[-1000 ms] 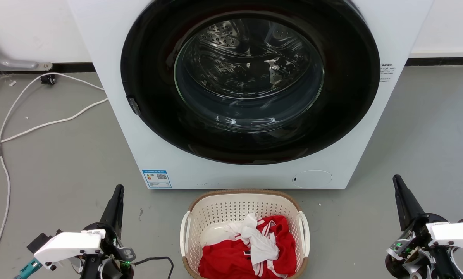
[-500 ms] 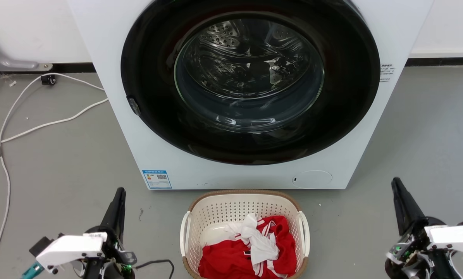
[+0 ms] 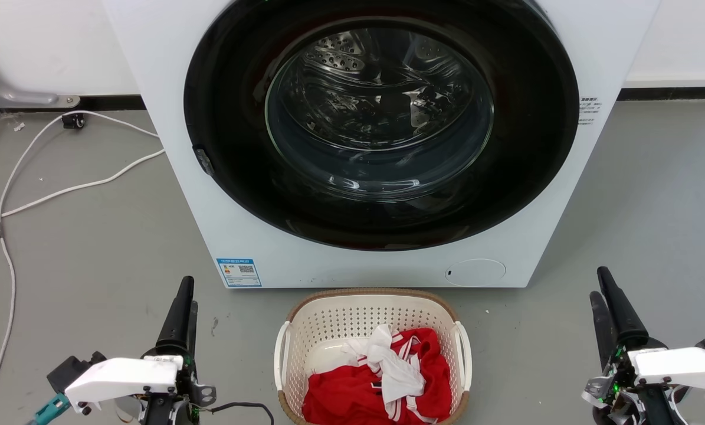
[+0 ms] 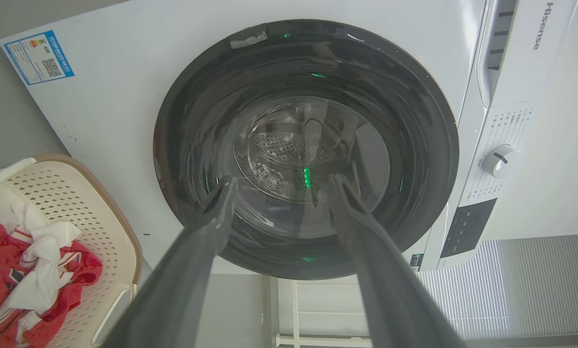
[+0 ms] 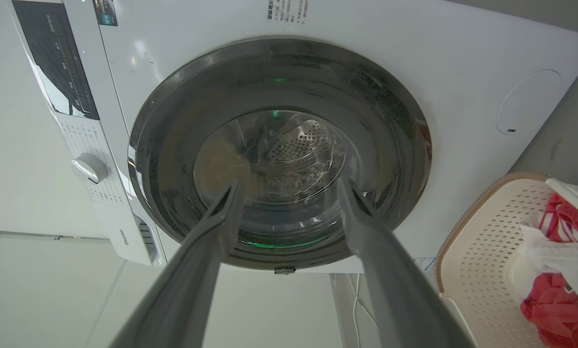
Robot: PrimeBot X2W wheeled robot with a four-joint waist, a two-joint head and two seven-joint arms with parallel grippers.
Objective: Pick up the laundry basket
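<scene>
The left gripper has its two long dark fingers parted, with nothing between them. In the left wrist view the gap between the fingers is plain, and the washing machine's door shows through it. The right gripper is likewise spread wide and holds nothing. Both grippers sit low and near, one on each side, with their fingers pointing towards the far side of the scene.

Between them, well apart from each, the laundry basket stands on the grey floor. It is cream-white and perforated, with a brown woven-look rim and a white handle on each side. Its far edge is just in front of the washing machine. Inside the basket a red garment lies crumpled at the near end, with a white garment across it.

The machine's round dark door is closed, and the metal drum shows through its glass. To the far left a white cable trails across the floor.
</scene>
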